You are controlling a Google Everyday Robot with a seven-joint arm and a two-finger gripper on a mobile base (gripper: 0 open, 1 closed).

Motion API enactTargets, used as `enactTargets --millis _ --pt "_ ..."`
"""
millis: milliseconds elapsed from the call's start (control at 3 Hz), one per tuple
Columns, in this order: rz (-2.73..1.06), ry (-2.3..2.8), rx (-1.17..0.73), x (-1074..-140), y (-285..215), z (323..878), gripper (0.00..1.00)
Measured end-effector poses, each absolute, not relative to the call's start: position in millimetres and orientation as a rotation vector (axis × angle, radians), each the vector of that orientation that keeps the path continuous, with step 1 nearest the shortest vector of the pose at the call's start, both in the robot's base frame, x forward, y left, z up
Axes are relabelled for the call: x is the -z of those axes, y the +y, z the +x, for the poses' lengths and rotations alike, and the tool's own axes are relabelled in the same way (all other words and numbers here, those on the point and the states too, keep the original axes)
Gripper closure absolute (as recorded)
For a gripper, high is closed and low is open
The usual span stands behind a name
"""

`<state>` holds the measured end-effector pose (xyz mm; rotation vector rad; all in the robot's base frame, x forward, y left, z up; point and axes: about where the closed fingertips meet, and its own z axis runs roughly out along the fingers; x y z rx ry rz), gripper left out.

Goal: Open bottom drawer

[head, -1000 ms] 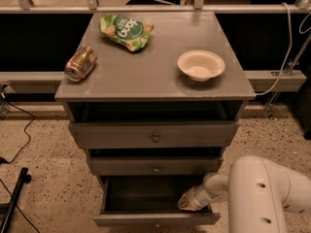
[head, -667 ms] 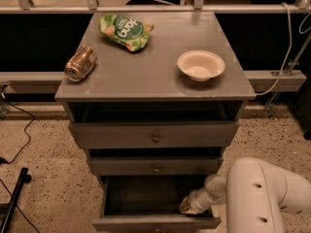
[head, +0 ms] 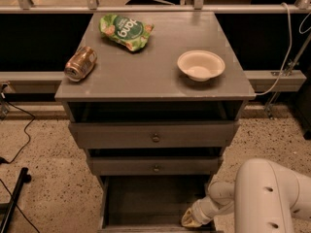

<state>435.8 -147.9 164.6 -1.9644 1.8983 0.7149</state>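
Note:
The bottom drawer (head: 150,200) is the lowest of three grey drawers and stands pulled far out, its dark inside showing. Its front lies at the bottom edge of the view, and its knob is out of view. My gripper (head: 192,219) is low at the drawer's front right corner, at the end of my white arm (head: 269,198). The mid-sized drawer front (head: 155,167) and the widest drawer front (head: 154,136) above each stand a little out, with a dark gap over each.
On the grey cabinet top (head: 155,76) lie a tipped can (head: 80,63), a green snack bag (head: 125,31) and a white bowl (head: 200,65). Black cables (head: 14,144) and a black stand leg (head: 14,198) lie on the speckled floor at the left.
The bottom drawer has slid further out toward the camera. My gripper has moved with it, toward the front.

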Motion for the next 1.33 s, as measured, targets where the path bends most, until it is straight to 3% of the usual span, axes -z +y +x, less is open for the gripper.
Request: enactTargets --millis 333,1000,1333 --pt "-1.945 1.894 -0.815 -168 -133 406 1.00" --pt "-1.696 1.760 -0.710 -242 -150 403 0.97" --pt "-1.653 1.754 -0.627 -275 -166 399 0.74"
